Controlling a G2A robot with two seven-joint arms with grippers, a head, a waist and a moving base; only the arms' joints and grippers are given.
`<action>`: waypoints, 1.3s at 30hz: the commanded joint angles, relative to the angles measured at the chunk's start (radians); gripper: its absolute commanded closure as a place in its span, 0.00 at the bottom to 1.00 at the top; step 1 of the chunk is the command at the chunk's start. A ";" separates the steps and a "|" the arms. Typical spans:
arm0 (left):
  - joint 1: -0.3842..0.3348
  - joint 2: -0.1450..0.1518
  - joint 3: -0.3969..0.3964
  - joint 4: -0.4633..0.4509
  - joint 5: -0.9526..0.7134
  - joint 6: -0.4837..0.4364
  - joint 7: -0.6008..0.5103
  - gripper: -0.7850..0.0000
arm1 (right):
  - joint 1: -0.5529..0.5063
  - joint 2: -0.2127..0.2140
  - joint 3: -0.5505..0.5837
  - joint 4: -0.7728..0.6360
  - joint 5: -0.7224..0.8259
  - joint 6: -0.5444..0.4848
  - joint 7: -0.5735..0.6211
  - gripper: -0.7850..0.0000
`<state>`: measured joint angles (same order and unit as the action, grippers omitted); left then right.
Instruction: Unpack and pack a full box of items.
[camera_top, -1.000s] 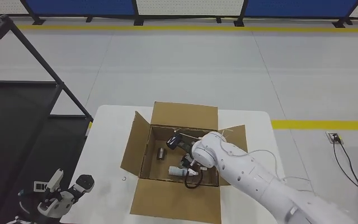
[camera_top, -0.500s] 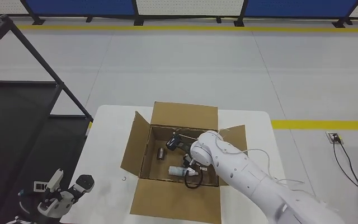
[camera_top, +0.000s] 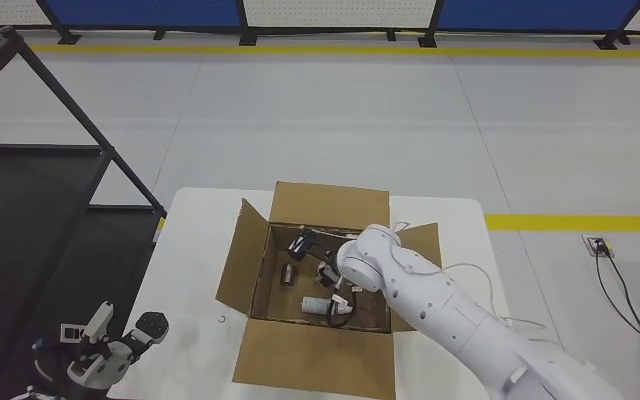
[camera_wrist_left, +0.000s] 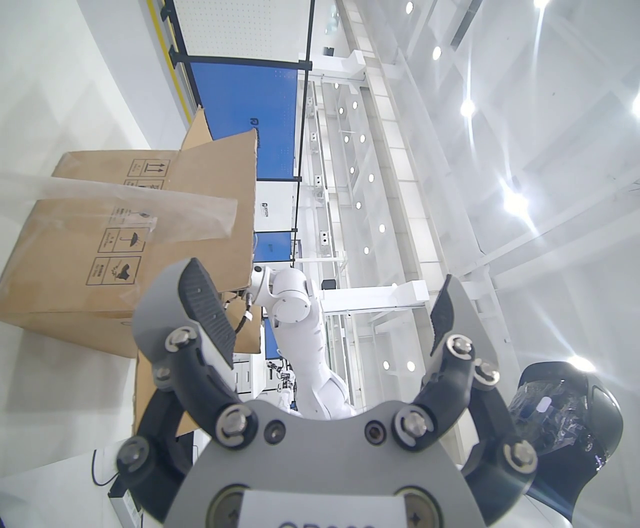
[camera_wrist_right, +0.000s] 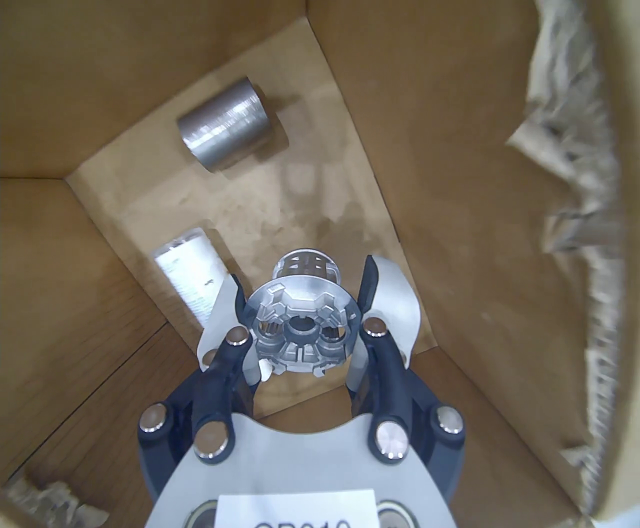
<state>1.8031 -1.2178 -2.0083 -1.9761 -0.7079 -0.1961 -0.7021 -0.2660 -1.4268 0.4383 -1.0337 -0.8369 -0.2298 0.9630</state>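
Box: an open brown cardboard box (camera_top: 330, 205) stood at the middle of the white surface (camera_top: 195, 265), all four flaps folded outward.
Writing: black printed handling symbols sat in a column on the box's outer wall, with a loose strip of clear tape (camera_wrist_left: 125, 210) hanging over them. A white sticker on the right wrist plate was cut off at the edge and could not be read.
Right gripper (camera_wrist_right: 302, 280): deep inside the box, fingers closed on a silver machined metal hub (camera_wrist_right: 300, 325) with a ribbed round face.
Box floor: a dull grey metal cylinder (camera_wrist_right: 225, 131) lay near one wall. A pale shiny cylinder (camera_wrist_right: 187, 272) lay apart from it, nearer the hub.
Box rim: torn, ragged brown cardboard ran along the edge.
Left gripper (camera_wrist_left: 325, 300): off to the side of the box, fingers spread wide, holding nothing.
Room: pale grey floor with a yellow line (camera_top: 560, 222), blue panels (camera_top: 140, 12) at the far side, bright ceiling lights.
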 joint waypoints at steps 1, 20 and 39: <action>0.000 0.000 0.000 0.000 0.000 0.000 0.000 0.00 | -0.038 0.036 0.044 -0.129 -0.039 0.016 0.028 1.00; 0.000 0.000 0.000 0.000 0.000 0.000 0.000 0.00 | -0.211 0.137 0.231 -0.466 -0.158 0.081 0.062 1.00; 0.000 0.000 0.000 0.000 0.000 0.000 0.000 0.00 | -0.774 0.282 1.040 -0.996 -0.330 0.381 0.066 1.00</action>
<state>1.8031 -1.2178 -2.0083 -1.9761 -0.7079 -0.1961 -0.7021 -1.0107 -1.1479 1.4241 -2.0259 -1.1788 0.1470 1.0231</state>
